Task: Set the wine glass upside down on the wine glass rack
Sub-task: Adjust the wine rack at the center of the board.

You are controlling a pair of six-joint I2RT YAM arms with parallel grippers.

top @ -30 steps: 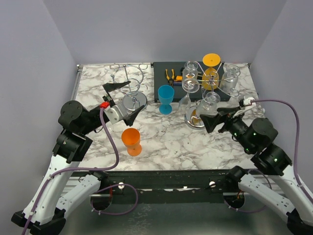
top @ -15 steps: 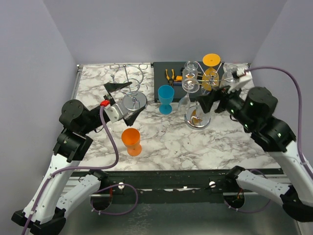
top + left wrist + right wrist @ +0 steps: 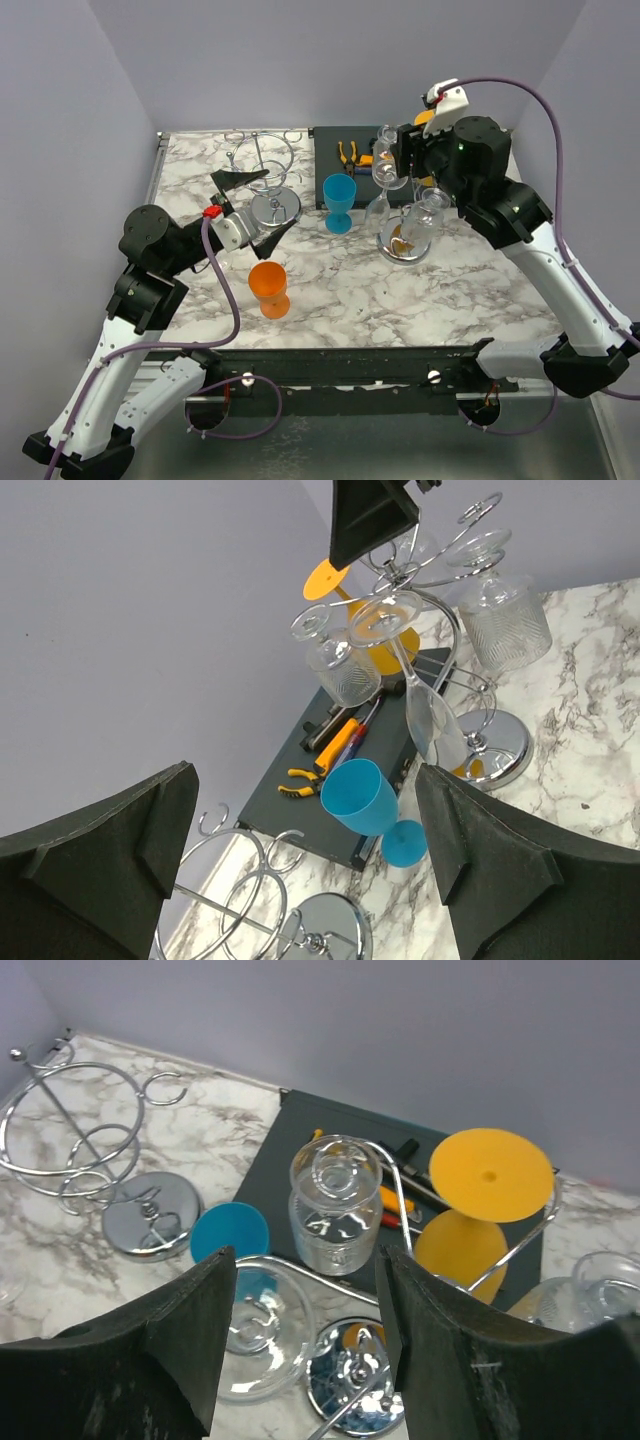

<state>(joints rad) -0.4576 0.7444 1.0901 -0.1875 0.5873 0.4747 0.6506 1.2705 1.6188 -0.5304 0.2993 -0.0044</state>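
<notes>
Since the marble table is crowded, little room for error is left. At upper right of the top view stands the loaded rack, and the empty rack stands at upper left with the dark tray between them at the back.

The wine glass hangs on the loaded rack, foot up and bowl down, but tilted, not plumb (seen at centre right of the left wrist view). I judge that its foot could slide off the wire if the rack is jolted, and the bowl would then drop toward the rack's chrome base.

The likeliest cause is my right gripper. It hovers directly over the rack, fingers apart and holding nothing, with a clear tumbler and an orange glass just below it. Any careless dip or sideways swing would clip those hanging glasses.

My left gripper is spread wide and empty near the empty rack. A forward reach could topple the blue goblet or the orange goblet.
</notes>
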